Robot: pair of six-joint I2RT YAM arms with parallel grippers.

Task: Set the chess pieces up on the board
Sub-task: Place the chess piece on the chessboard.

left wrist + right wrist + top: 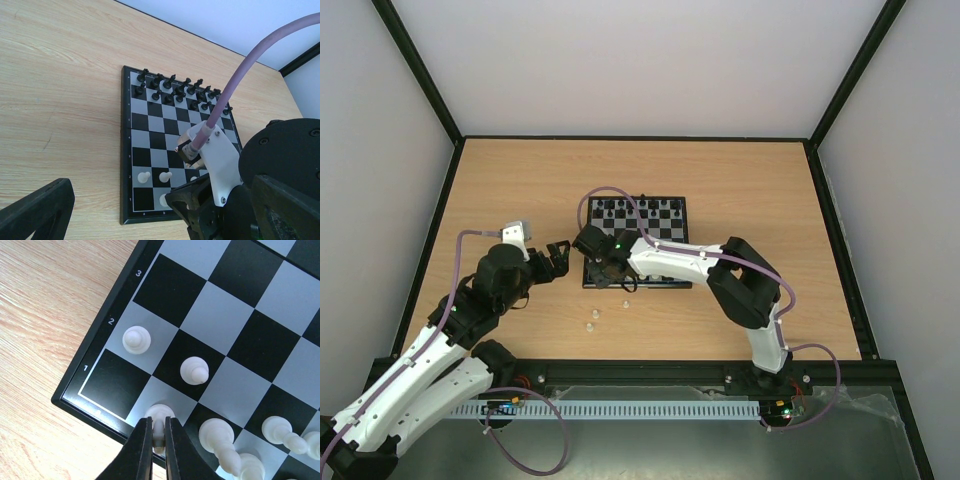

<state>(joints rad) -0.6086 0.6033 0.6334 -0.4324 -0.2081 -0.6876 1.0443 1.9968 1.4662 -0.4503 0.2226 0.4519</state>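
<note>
The board [660, 215] lies mid-table, with black chessmen [175, 89] along its far two rows. My right gripper [159, 439] is shut on a white chess piece [161, 413] that stands on the light square second from the board's near-left corner. Two white pawns [136, 339] [194, 370] stand on the row behind it, and taller white pieces [218, 436] stand to its right. Three white pieces [623, 302] [596, 315] [589, 327] lie on the table in front of the board. My left gripper [557, 255] hangs open and empty just left of the board.
The right arm's wrist and purple cable [220, 150] cover the board's near-right part in the left wrist view. Black frame rails [430, 230] and white walls close the table's sides and back. Bare wood [60, 100] lies left of the board.
</note>
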